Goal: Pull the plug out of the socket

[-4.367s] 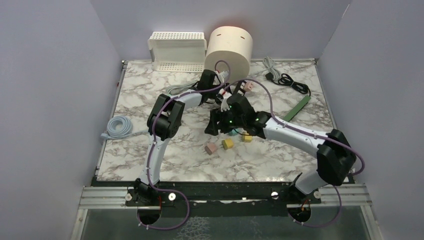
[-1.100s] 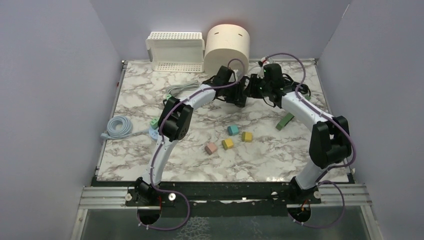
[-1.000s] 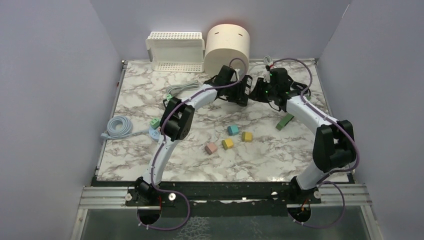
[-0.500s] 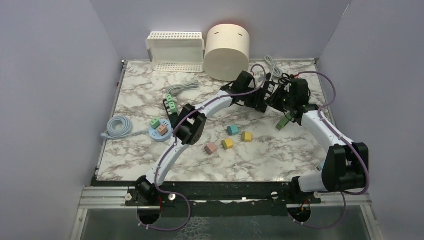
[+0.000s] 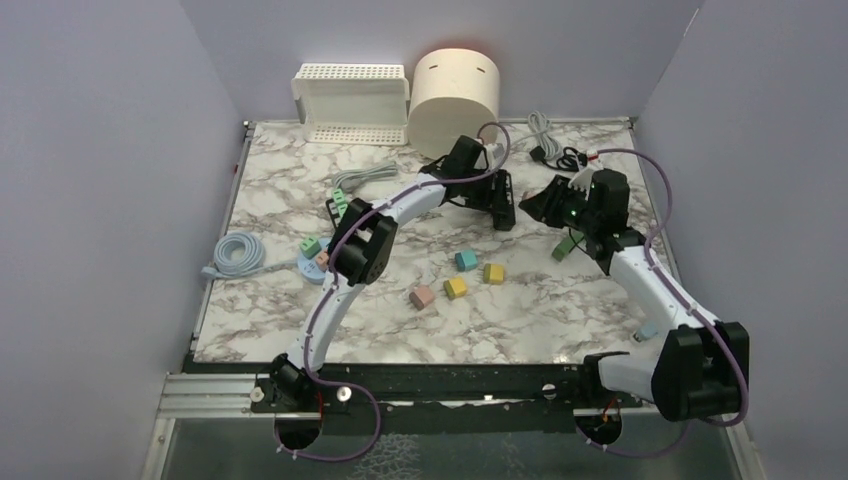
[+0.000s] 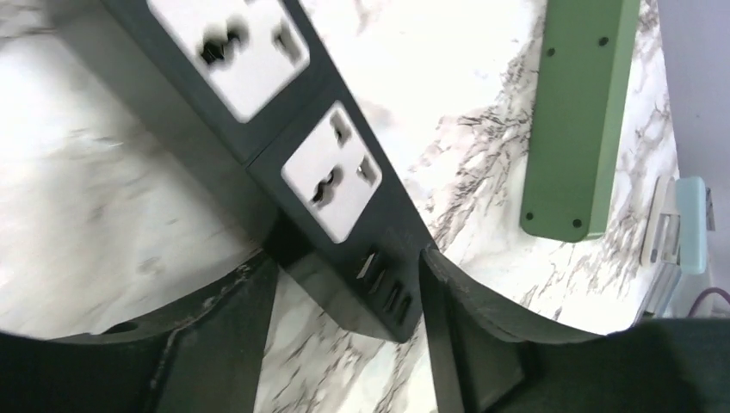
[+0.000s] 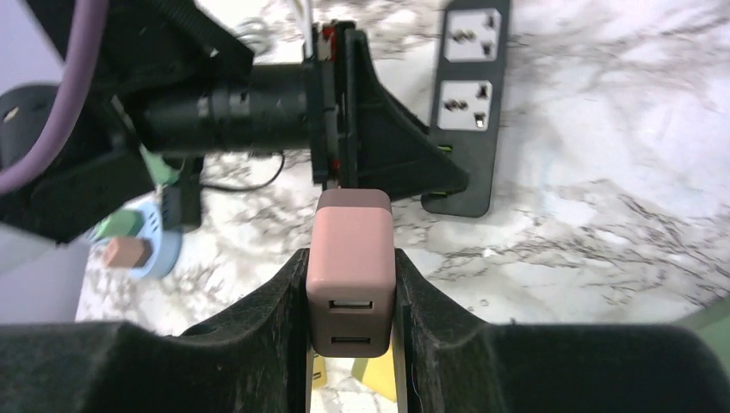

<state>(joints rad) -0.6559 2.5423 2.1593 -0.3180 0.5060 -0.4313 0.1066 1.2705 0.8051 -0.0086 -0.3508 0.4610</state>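
A black power strip (image 6: pixel 284 129) with white sockets lies between my left gripper's (image 6: pixel 349 288) fingers, which are opening around its end. In the top view my left gripper (image 5: pixel 497 205) is at the table's middle back. My right gripper (image 7: pixel 351 284) is shut on a pink plug adapter (image 7: pixel 351 249) with two USB ports. The plug is held in the air, apart from the strip (image 7: pixel 472 103), whose near sockets are bare. In the top view my right gripper (image 5: pixel 538 204) is just right of the left one, with a small gap between them.
A green bar (image 5: pixel 570 243) lies right of the grippers. Coloured blocks (image 5: pixel 455 287) sit mid-table. A white basket (image 5: pixel 355 100) and a cream cylinder (image 5: pixel 457 92) stand at the back. A black cable (image 5: pixel 565 158) lies back right, a blue cable coil (image 5: pixel 236 252) on the left.
The right gripper has moved from the table's middle toward the back right. Then the right gripper drew away to the right with the pink plug, and a gap opened between the two grippers.
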